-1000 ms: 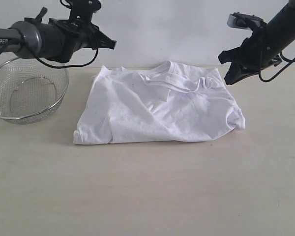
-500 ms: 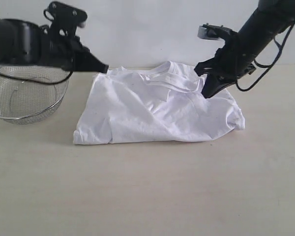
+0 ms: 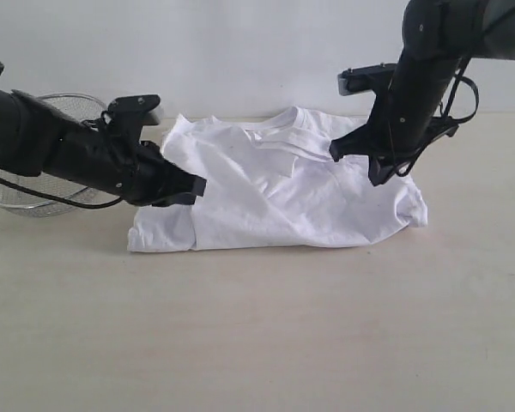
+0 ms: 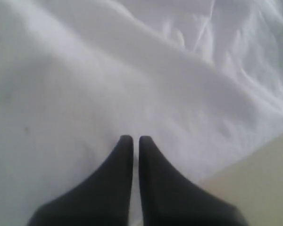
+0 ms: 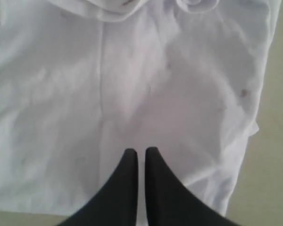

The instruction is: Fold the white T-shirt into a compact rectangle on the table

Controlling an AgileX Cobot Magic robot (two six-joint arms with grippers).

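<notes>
Table: the white T-shirt lies partly folded at centre, its long axis running left to right. The left gripper, clenched on nothing visible, is moving in the air over the shirt's left end. The right gripper, likewise clenched empty, hangs over the right end, farther back. Each arm is nearest its own end.
</notes>
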